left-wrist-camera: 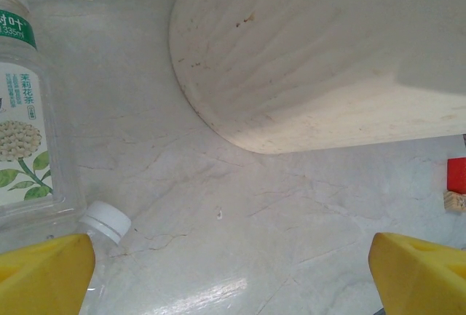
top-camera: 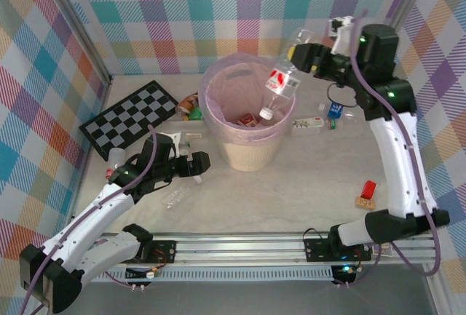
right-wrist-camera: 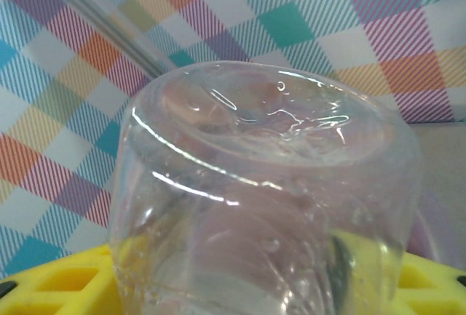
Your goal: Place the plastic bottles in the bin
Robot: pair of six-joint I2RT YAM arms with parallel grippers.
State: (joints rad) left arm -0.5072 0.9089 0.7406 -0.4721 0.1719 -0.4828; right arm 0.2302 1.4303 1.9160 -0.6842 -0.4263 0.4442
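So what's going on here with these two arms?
The right arm's pincer grips a clear plastic bottle with a red label and white cap, tilted cap-down over the large cream bin with a pink liner. The left pincer hangs open low over the table beside the bin, next to a clear bottle with a green-and-white flower label.

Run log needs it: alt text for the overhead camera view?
The right gripper holds a clear bottle tilted cap-down over the cream bin. The left gripper hangs open, low at the bin's left side. A checkerboard lies far left, and more bottles lie beside the bin.
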